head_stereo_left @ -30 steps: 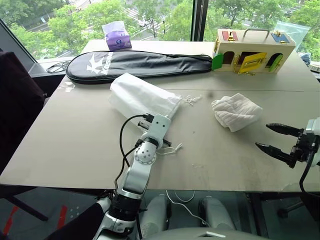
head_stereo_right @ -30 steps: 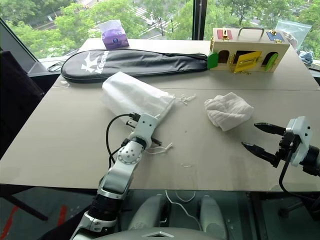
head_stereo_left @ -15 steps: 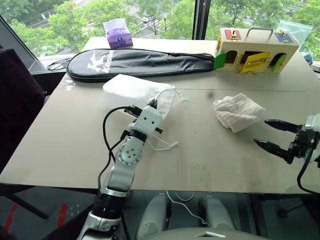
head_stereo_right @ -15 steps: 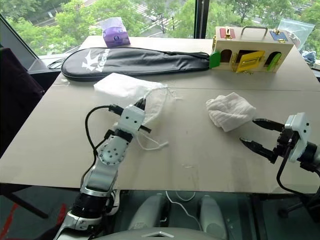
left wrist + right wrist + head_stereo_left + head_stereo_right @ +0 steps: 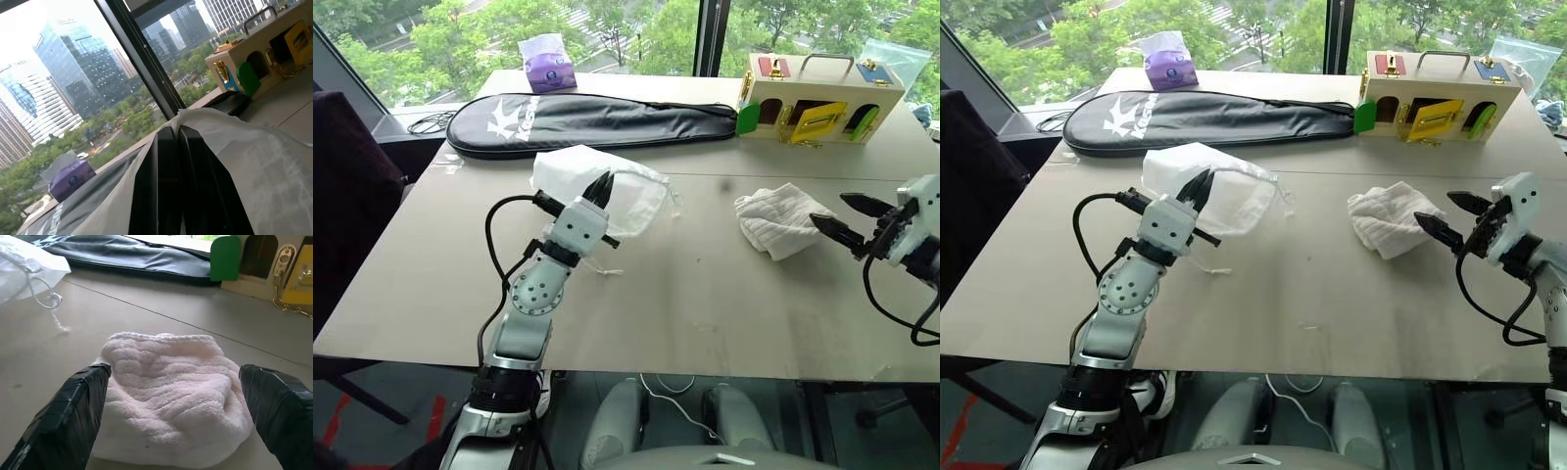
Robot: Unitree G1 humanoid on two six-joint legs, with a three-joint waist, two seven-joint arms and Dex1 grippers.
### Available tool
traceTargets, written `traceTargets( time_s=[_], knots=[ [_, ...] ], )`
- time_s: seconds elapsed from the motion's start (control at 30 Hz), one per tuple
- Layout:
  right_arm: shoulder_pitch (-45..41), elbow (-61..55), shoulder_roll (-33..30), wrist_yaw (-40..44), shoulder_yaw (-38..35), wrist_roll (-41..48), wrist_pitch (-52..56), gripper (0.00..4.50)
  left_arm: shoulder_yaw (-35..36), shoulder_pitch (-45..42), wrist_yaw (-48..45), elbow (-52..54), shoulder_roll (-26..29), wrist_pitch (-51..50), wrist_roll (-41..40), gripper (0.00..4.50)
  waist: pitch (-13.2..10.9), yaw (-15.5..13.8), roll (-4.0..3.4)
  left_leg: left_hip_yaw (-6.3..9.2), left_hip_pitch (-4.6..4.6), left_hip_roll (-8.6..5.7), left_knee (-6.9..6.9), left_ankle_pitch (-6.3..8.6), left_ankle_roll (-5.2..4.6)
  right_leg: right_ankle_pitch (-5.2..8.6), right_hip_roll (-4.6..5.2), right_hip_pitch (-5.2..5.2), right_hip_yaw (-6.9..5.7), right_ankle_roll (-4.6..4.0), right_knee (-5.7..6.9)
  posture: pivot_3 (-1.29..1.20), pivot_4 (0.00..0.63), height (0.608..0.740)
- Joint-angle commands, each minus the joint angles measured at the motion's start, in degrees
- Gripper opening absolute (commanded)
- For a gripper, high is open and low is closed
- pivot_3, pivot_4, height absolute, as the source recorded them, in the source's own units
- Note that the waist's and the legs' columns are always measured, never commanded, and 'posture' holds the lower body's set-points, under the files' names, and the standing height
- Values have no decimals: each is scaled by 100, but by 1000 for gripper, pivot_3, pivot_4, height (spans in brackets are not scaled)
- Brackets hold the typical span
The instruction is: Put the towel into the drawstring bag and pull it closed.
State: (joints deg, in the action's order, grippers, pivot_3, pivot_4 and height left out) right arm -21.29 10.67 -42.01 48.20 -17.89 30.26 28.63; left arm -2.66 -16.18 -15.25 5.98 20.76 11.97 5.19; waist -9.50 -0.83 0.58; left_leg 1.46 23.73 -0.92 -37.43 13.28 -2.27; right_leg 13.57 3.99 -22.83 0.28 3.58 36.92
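Note:
The towel, a small crumpled white cloth, lies on the table right of centre. My right gripper is open at the towel's right edge. In the right wrist view its two black fingers stand one on each side of the towel. The drawstring bag, thin translucent white fabric, lies left of centre with its mouth raised off the table. My left gripper is shut on the fabric at the bag's mouth. A thin white cord hangs below that gripper.
A long black racket cover lies across the back of the table, with a purple tissue pack behind it. A wooden box with coloured doors and latches stands at the back right. Bare tabletop lies between the bag and the towel.
My left gripper has risen and tipped upward, lifting the bag's mouth off the table. My right gripper, still open, has moved forward until its fingers flank the towel.

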Motion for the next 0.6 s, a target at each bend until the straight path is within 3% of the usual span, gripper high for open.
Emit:
traceTargets(
  time_s=[0.03,0.2,0.3,0.6],
  knots=[
    [-617,622,99,-261,57,26,499,4500,115,-284,-244,-55,-21,-233,-359,42,0,8,0,0,1,0,2,0,0,0,0,-1,-1,0,0,0,150,740],
    [-1317,1898,250,-572,748,-525,1527,4500,150,-507,-409,-262,-101,-516,-609,42,0,19,-1,2,0,2,4,0,0,0,-7,-1,-6,0,1,0,150,740],
    [-1599,2299,416,-439,560,-113,2470,4500,157,-575,-460,-266,-116,-674,-670,42,4,16,4,-2,0,-1,4,0,0,0,-6,0,-1,1,2,0,150,740],
    [-1488,1655,1099,-285,125,771,3835,4500,203,-564,-614,-276,-184,-1192,-933,42,6,167,7,10,-5,10,4,1,-1,-1,-18,6,-7,0,9,0,150,740]
  ],
)
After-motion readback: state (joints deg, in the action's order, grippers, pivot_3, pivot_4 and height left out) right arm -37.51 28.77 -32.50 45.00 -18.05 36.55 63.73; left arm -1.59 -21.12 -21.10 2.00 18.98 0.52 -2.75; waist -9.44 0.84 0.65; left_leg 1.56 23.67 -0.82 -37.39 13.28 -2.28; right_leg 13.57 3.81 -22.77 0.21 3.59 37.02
